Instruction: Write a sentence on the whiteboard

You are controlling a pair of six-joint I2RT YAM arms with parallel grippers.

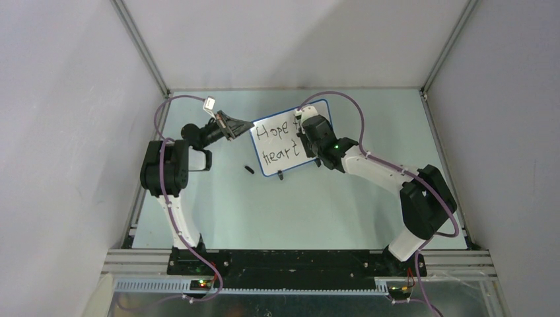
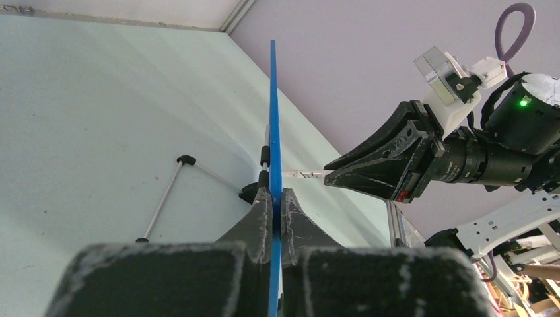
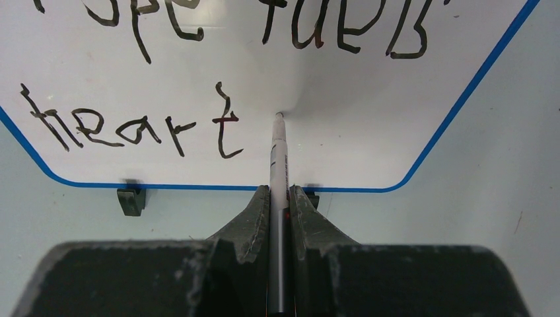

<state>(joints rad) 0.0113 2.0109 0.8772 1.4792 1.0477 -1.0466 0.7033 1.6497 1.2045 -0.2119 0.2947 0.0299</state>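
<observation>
The sentence (image 3: 132, 130) reads "Hope fuels heart", seemingly unfinished, on the board (image 1: 290, 140) at the bench's (image 1: 330, 211) 12 o'clock, with the left claw (image 2: 276, 210) pinching its 9 o'clock edge and the right claw (image 3: 280, 198) clamping the marker (image 3: 279, 155), tip beside the "t".

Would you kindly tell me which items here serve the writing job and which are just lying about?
In use: whiteboard, sentence, marker, left tool gripping the board's edge, right tool holding the marker.
Lying about: small black piece.
</observation>
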